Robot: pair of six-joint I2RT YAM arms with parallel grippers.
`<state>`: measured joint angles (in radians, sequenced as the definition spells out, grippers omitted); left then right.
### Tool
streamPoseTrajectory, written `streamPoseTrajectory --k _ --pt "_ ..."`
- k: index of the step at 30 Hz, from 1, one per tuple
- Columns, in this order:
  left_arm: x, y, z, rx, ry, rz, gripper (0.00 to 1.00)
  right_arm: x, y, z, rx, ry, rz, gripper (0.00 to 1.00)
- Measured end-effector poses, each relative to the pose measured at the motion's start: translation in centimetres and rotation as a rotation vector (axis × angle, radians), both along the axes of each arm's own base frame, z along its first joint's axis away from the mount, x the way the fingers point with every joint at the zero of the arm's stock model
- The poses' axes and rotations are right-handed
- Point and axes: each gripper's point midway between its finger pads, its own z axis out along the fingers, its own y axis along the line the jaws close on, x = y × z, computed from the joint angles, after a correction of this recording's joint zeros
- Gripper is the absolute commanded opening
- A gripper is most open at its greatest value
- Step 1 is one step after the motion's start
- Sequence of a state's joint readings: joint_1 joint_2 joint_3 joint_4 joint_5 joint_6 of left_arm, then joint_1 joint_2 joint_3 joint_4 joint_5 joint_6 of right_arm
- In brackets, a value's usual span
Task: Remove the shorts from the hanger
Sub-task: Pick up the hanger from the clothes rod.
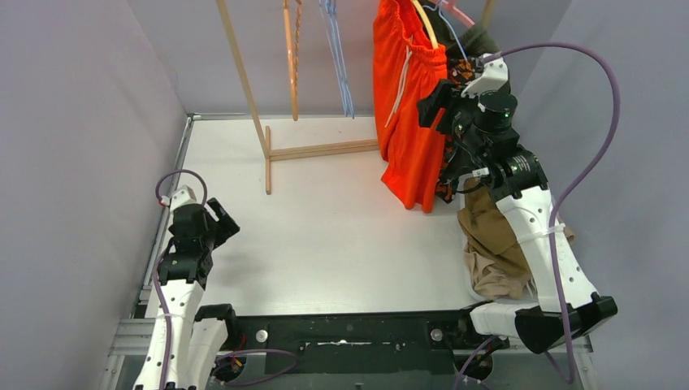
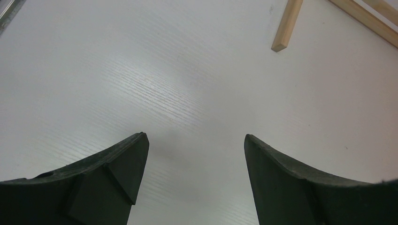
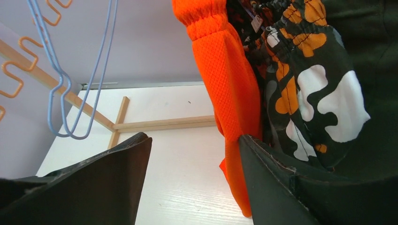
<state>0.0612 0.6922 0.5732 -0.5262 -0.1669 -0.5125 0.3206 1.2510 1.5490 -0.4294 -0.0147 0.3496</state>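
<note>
The right gripper (image 3: 195,138) is hanging open and empty, with the bright orange-red shorts (image 3: 225,70) just off its right finger and the camouflage shorts (image 3: 305,84) and dark green shorts (image 3: 371,47) hanging beyond them, none yet off. A beige heap of shorts (image 1: 491,252) is lying beside that arm's base, so the job is looking partly done. The left gripper (image 2: 196,137) is waiting open over the table (image 2: 187,70).

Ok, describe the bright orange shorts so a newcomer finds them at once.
Start at the wooden rack at the far side of the table; clothes hang at its right end. The orange shorts are the leftmost garment there, nearest the empty blue hangers. They are plain bright orange, unlike the orange-black-white camouflage shorts pressed beside them.
</note>
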Motion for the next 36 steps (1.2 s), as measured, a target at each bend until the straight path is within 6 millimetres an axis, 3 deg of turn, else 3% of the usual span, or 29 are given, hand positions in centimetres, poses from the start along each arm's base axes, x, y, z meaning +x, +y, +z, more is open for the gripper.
streamPoseTrajectory --k 8,16,20,28,32,36 --pt "-0.1 1.0 0.1 -0.006 -0.004 0.038 0.74 1.1 -0.7 -1.0 -0.069 0.036 -0.041 0.75" --pt "0.0 1.5 0.2 -0.014 -0.011 0.056 0.74 0.6 -1.5 3.1 -0.094 -0.051 -0.056 0.76" --pt "-0.1 1.4 0.2 -0.014 -0.013 0.055 0.74 1.1 -1.1 3.2 -0.1 -0.053 -0.044 0.74" --pt "0.0 1.2 0.3 -0.022 -0.016 0.043 0.74 5.0 -0.3 -0.5 -0.206 0.072 -0.043 0.52" --pt "0.1 1.1 0.3 -0.025 -0.021 0.037 0.74 5.0 0.8 -1.7 -0.226 0.108 0.03 0.48" --pt "0.2 1.0 0.3 -0.029 -0.019 0.03 0.74 4.1 2.4 -1.1 -0.196 0.096 0.128 0.4"
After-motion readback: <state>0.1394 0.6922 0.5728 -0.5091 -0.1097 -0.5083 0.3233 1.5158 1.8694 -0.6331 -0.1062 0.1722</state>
